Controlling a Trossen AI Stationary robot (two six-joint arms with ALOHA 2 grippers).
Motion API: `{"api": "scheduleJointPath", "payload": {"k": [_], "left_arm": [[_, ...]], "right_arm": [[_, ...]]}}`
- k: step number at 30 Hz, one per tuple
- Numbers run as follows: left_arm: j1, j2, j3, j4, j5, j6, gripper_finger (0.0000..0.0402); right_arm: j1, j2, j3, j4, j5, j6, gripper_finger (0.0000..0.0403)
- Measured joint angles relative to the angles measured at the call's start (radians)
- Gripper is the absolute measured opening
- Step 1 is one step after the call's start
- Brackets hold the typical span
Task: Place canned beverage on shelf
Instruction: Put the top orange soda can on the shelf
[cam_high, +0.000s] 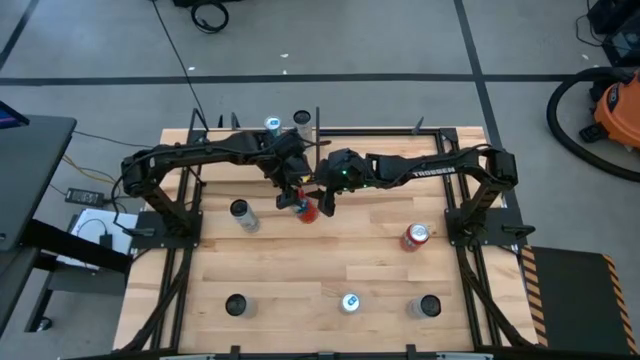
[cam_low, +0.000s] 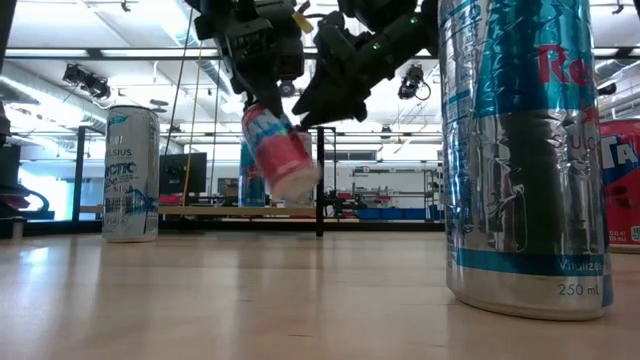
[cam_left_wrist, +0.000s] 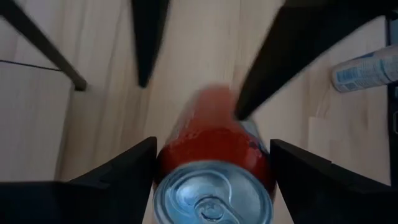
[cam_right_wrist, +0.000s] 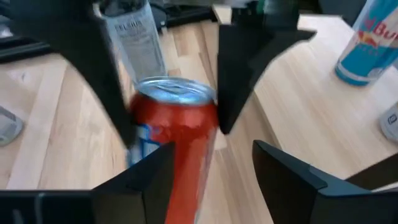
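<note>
The wooden tabletop (cam_high: 330, 255) was plank-patterned and pale, framed by black arm mounts at its left and right edges. Along its near edge stood three cans — a dark-topped one (cam_high: 235, 305) to the left, a blue-topped one (cam_high: 349, 302) in the middle, another dark-topped one (cam_high: 429, 306) to the right. A red can (cam_high: 415, 236) stood near the right mount, and a silver can (cam_high: 243, 214) was left of centre. At the far edge sat the shelf (cam_high: 375, 140) — pale wood edged by thin black rods — with two cans (cam_high: 287, 124) close together on it.
</note>
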Motion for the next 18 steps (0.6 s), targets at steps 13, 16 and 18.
{"api": "scheduleJointPath", "payload": {"k": [13, 16, 18], "left_arm": [[-0.026, 0.0, 0.0, -0.077, -0.074, 0.0, 0.0287], [-0.027, -0.002, 0.001, -0.088, -0.073, 0.007, 0.0279], [-0.028, -0.003, 0.002, -0.101, -0.077, 0.008, 0.0274]], "right_arm": [[-0.012, -0.02, -0.002, -0.02, 0.002, -0.036, 0.0216], [-0.017, -0.044, -0.002, -0.029, 0.002, -0.046, 0.0217], [-0.021, -0.063, -0.002, -0.042, 0.002, -0.06, 0.0217]]}}
